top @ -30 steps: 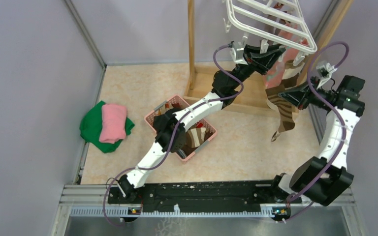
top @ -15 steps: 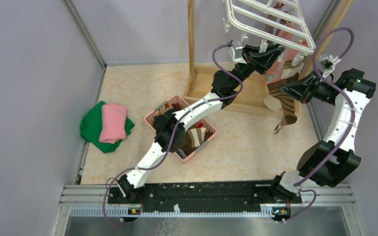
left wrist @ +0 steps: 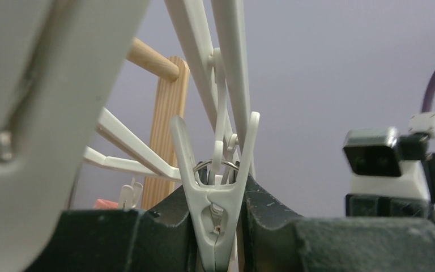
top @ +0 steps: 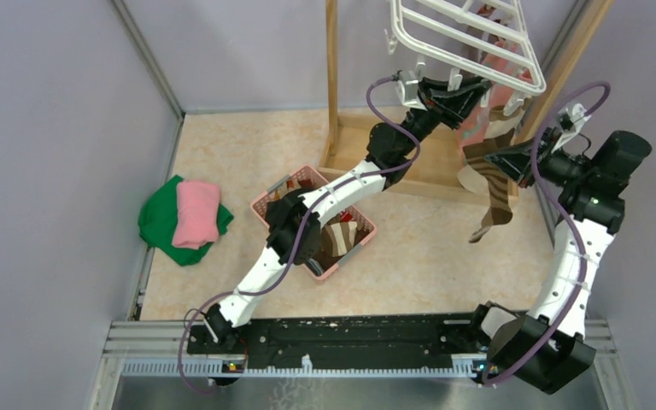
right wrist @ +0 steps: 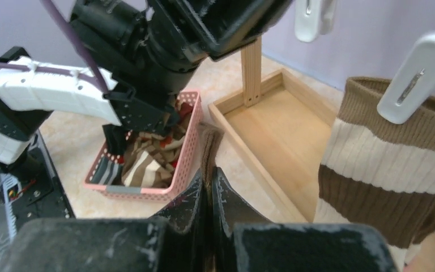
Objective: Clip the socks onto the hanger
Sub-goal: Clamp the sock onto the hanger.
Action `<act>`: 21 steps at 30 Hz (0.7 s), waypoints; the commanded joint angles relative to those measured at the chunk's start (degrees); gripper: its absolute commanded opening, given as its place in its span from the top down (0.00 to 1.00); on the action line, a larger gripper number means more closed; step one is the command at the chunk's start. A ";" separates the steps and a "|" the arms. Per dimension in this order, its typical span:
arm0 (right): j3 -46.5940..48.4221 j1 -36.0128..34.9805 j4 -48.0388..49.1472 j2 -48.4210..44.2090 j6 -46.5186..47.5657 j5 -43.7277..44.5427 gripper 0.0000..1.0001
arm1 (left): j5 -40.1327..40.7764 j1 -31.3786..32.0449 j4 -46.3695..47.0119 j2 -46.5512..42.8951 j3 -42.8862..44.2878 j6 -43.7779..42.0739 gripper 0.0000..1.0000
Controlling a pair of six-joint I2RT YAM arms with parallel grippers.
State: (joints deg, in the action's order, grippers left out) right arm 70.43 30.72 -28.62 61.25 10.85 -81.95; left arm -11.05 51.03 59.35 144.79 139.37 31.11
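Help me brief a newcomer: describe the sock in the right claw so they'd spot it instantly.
Find the white hanger at the back right. Below it the right claw pinches a brown and cream striped sock. Unlike its clipped striped neighbour, it dangles from the claw alone.

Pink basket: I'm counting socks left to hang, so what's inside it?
Several brown, cream and patterned socks lie jumbled in the pink basket. The left arm covers part, so no exact count.
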 commanded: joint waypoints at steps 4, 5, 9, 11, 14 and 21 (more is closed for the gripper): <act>-19.42 -3.38 76.28 0.40 -65.87 5.57 1.00 | 0.90 -0.57 3.41 -5.37 -1.15 2.91 0.96; -20.66 -3.36 86.40 1.35 -72.23 7.36 1.00 | 0.97 -0.58 3.60 -5.49 -1.34 3.06 0.96; -20.40 -3.95 102.54 5.27 -86.91 13.21 1.00 | 0.88 -0.66 3.86 -6.20 -2.23 3.72 0.96; -19.90 -3.96 105.76 6.31 -90.49 14.89 1.00 | 0.90 -0.75 3.92 -6.30 -2.26 3.93 0.96; -19.69 -4.27 105.06 6.38 -91.34 16.87 1.00 | 1.01 -0.84 4.09 -6.43 -2.26 4.42 0.96; -19.40 -5.04 98.53 5.04 -88.61 20.25 1.00 | 1.00 -0.93 4.36 -6.49 -2.21 5.43 0.97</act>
State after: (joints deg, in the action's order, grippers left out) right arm 48.53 26.28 69.89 67.72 -76.82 -65.63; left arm -10.59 50.52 60.49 142.87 137.23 35.18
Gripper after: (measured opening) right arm 0.008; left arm 0.256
